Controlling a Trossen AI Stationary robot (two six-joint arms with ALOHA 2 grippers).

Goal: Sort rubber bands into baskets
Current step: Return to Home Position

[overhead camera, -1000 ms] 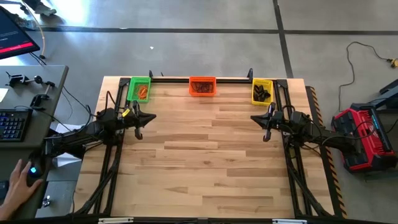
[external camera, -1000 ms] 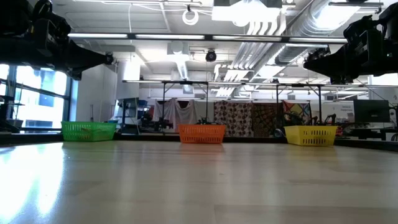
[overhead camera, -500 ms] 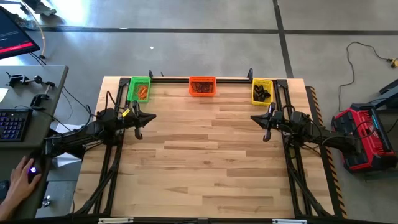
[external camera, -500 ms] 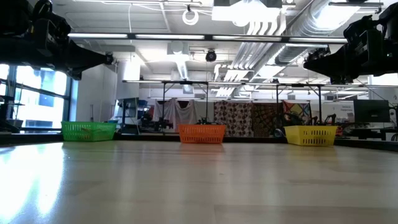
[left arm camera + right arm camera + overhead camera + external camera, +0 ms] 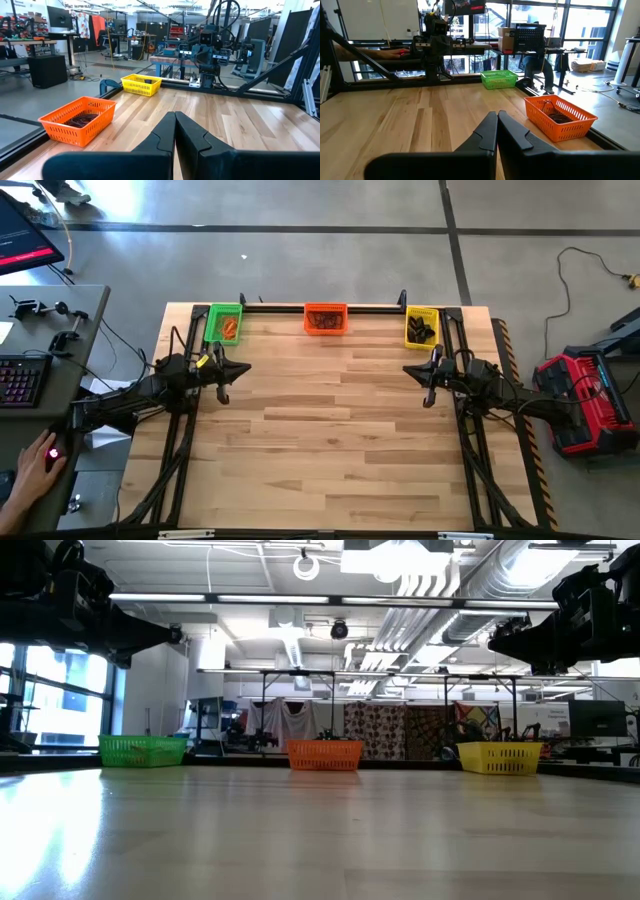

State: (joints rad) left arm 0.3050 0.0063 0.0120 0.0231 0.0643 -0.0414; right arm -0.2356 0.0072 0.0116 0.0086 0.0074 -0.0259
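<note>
Nearest you, off the table's left side, a person's hand (image 5: 35,465) rests on the desk (image 5: 60,330). It has shifted slightly over the last second, and nothing else has. The bare wooden table (image 5: 330,450) shows no loose band in its near or far half, as far as the high view can tell.

Farther in, the left gripper (image 5: 175,117) hangs at the left edge and the right gripper (image 5: 497,116) at the right edge. They face each other across the boards, and neither has moved. Each wrist view shows two fingers pressed together with nothing between them.

Along the far edge stand the three baskets:
- The green basket (image 5: 214,314), at left, holds the orange rubber bands (image 5: 230,329).
- The orange basket (image 5: 325,307), in the middle, holds the brown rubber bands (image 5: 322,322).
- The yellow basket (image 5: 411,315), at right, holds the black rubber bands (image 5: 425,331).

With both arms parked and still and every band you can see already in a basket, the sorting looks finished and the return home seems complete. I judge you have nothing left to pick.
</note>
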